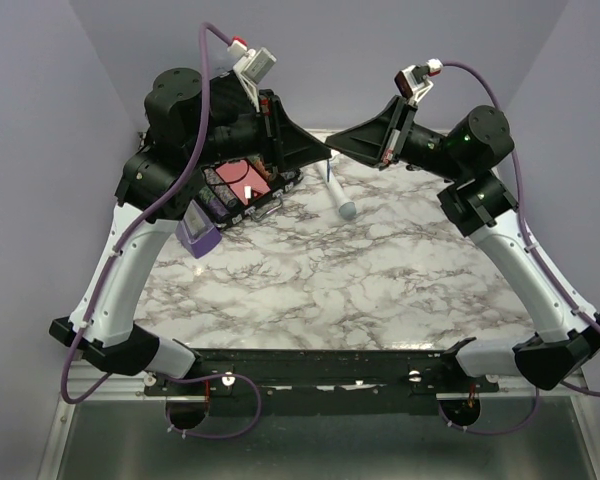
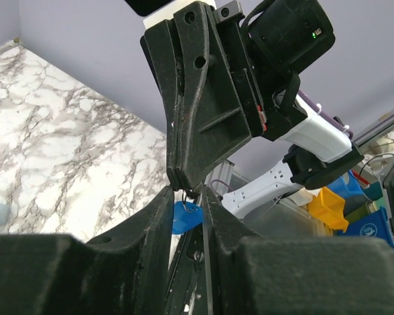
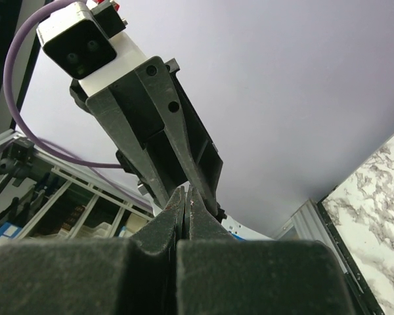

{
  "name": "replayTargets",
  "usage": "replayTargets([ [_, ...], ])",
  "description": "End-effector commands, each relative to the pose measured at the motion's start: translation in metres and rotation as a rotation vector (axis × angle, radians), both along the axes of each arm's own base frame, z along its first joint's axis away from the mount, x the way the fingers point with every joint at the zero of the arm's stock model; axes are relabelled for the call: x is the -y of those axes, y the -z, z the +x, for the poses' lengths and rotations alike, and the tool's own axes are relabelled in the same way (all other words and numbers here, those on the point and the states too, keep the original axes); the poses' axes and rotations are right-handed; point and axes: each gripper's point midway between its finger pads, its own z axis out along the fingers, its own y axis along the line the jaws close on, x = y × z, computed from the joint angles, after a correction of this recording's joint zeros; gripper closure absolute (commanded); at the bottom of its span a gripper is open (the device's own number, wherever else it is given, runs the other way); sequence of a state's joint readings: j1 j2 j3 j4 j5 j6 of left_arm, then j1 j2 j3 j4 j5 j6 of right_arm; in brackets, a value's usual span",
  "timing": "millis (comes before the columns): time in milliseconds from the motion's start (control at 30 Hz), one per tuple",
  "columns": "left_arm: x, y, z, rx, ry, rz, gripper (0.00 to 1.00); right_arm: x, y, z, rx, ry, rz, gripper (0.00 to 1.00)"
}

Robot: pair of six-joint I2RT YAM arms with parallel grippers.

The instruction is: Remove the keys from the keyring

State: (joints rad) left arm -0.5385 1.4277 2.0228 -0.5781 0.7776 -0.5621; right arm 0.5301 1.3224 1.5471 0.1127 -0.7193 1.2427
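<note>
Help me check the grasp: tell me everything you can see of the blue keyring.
The keyring shows in the left wrist view and, as a thin sliver, in the top external view: a small bright blue piece, smooth and plastic-looking, partly hidden. It sits up in the air in the narrow gap between the left end effector's fingers; whether they pinch it is unclear. A thin dark wire loop seems to run from its top to the shut tips of the right end effector just above.
</note>
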Motion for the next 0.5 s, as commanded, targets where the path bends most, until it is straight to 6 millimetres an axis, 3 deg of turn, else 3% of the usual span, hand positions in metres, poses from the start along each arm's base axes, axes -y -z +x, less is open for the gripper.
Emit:
replayTargets([
  [0,-0.003,-0.009,0.0,0.04,-0.008,-0.003,0.72,0.0,-0.014,-0.002,0.042,-0.002,0.029,0.99],
  [233,-0.001,-0.009,0.005,0.042,-0.013,0.0,0.86,-0.003,-0.015,0.005,0.045,0.01,0.03,0.99],
  [367,0.0,-0.01,0.007,0.043,-0.016,0.001,0.99,-0.006,-0.013,0.011,0.039,0.01,0.025,0.99],
  [467,0.001,-0.011,0.01,0.037,-0.023,-0.005,1.0,-0.008,-0.012,0.016,0.036,0.013,0.023,0.99],
])
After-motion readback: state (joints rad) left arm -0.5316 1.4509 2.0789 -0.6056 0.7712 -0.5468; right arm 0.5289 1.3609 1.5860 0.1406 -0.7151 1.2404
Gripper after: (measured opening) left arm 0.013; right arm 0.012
